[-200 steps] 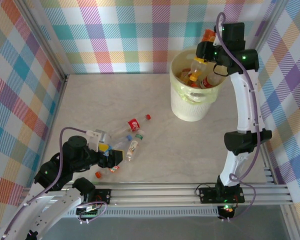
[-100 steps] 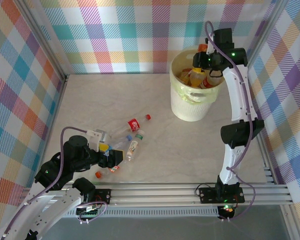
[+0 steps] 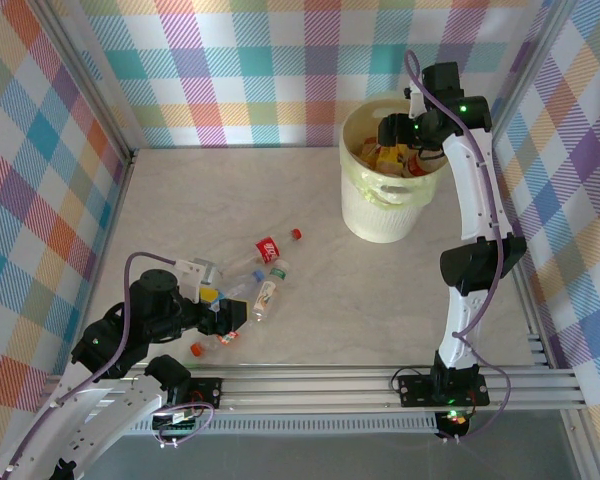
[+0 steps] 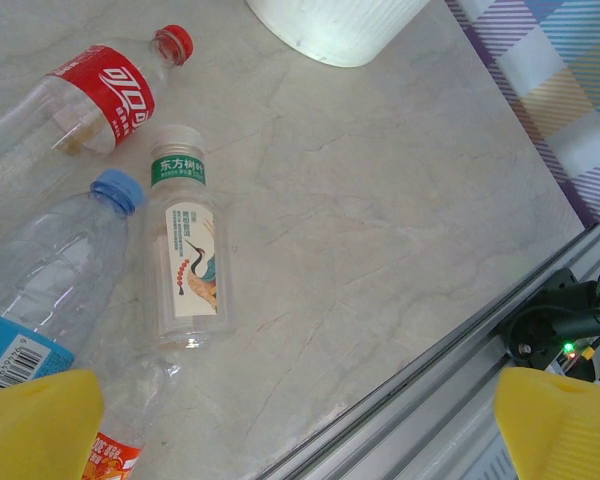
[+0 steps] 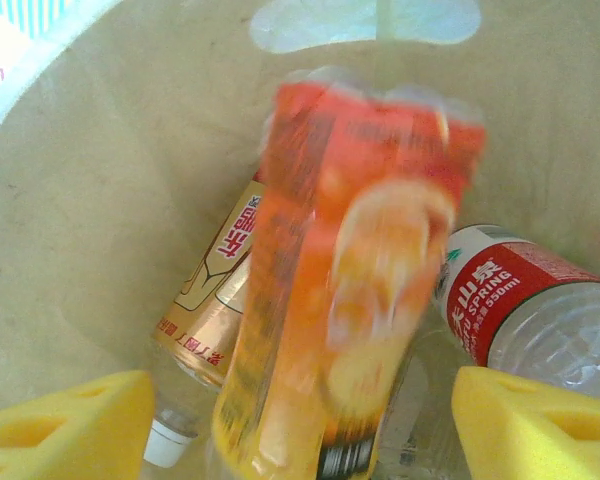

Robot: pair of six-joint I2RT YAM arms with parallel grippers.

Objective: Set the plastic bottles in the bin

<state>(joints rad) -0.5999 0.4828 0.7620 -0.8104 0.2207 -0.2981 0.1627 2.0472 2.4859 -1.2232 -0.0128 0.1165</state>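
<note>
Release is the change: the right gripper, which a second ago was clamped on an orange-labelled clear plastic bottle at the far rim of the round pale-yellow plastic bin, has been lowered into the bin's mouth and let its jaws spring apart. In the right wrist view the yellow finger pads stand clear on either side of that bottle. It is smeared with motion and hangs between them inside the bin walls, so I judge it to be dropping freely rather than held. Below it in the bin lie a red-labelled clear bottle and a tan-labelled bottle, already delivered.

That makes one more bottle as good as binned, and the right arm is free to go for another.

The left gripper has not moved over the same second. It hangs with its jaws at full spread, holding nothing, above the cluster still to be cleared. That cluster lies well apart from the bin on the pale marbled tabletop. It includes a red-capped bottle with a red label, a squat white-capped bottle with a green band and a blue-capped clear bottle. The squat one lies between the open pads and looks the likeliest next pick.
</note>
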